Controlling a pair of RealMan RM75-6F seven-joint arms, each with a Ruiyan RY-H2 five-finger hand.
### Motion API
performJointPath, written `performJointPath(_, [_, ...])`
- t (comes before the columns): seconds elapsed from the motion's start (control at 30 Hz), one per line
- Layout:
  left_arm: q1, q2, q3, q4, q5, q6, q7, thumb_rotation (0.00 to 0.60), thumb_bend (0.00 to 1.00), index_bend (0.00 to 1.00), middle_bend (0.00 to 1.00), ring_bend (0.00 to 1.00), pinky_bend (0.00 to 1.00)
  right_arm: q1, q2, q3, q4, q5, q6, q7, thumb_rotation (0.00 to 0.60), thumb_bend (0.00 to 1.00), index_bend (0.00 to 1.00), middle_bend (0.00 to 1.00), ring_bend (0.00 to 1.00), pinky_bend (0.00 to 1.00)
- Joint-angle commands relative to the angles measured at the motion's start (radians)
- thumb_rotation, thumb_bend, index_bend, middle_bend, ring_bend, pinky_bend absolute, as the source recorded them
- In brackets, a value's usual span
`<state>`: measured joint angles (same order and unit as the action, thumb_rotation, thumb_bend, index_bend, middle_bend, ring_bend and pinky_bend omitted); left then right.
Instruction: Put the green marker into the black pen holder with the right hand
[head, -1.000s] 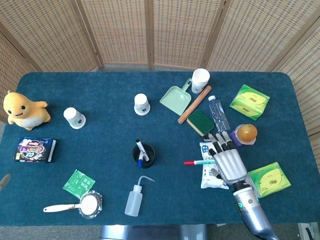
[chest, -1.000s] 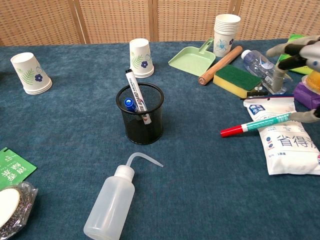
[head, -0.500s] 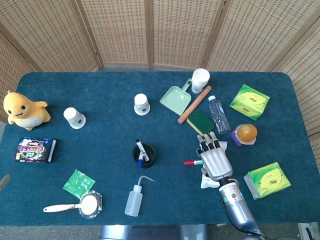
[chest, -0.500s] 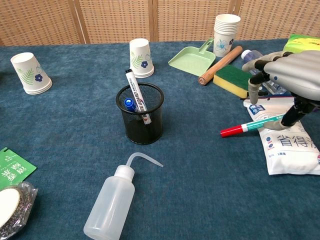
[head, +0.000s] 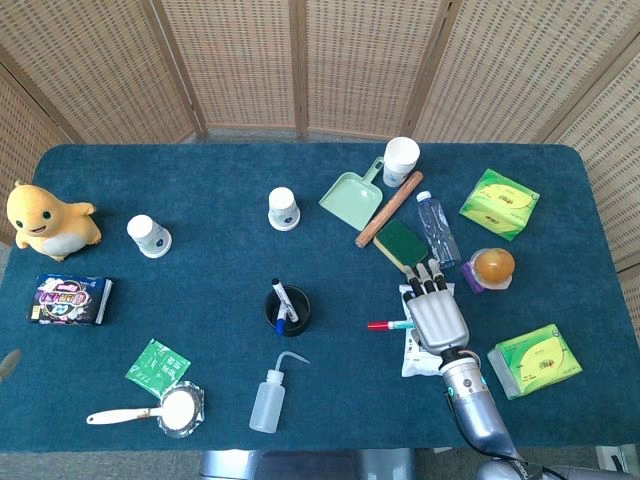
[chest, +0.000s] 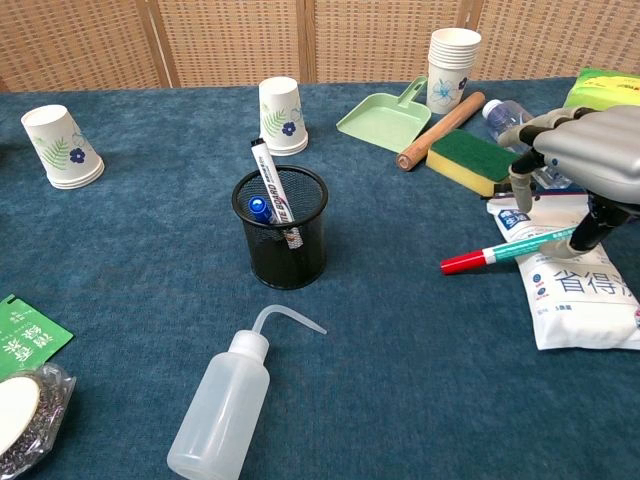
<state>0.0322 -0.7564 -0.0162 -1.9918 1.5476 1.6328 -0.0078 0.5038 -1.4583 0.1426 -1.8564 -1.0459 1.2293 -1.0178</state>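
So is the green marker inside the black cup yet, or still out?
Still out. The green marker lies flat across the white packet, under the right hand. The black pen holder holds other pens only.

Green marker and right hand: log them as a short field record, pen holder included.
marker: green marker with red cap, lying on the table, its body across the white packet
right hand: right hand over the marker, fingers curled down; grip not confirmed
pen holder: black pen holder upright, two pens already inside
left hand: not in view
step: marker not yet lifted
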Motion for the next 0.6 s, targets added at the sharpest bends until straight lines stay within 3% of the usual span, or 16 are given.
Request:
performJointPath(0.03, [-0.001, 0.000, -0.001, 0.000, -0.002, -0.002, 0.000, 0.600, 0.28, 0.14, 0.00, 0.00, 0.00, 0.003, 0.004, -0.006, 0.005, 0.001, 0.007, 0.002, 0.600, 0.28, 0.46, 0.00, 0.00, 0.00])
performJointPath(0.6, [-0.002, 0.001, 0.001, -0.005, 0.008, -0.013, 0.003, 0.600, 0.28, 0.14, 0.00, 0.00, 0.00, 0.009, -0.002, -0.053, 0.076, -0.016, 0.024, 0.063, 0.600, 0.30, 0.57, 0.00, 0.00, 0.00])
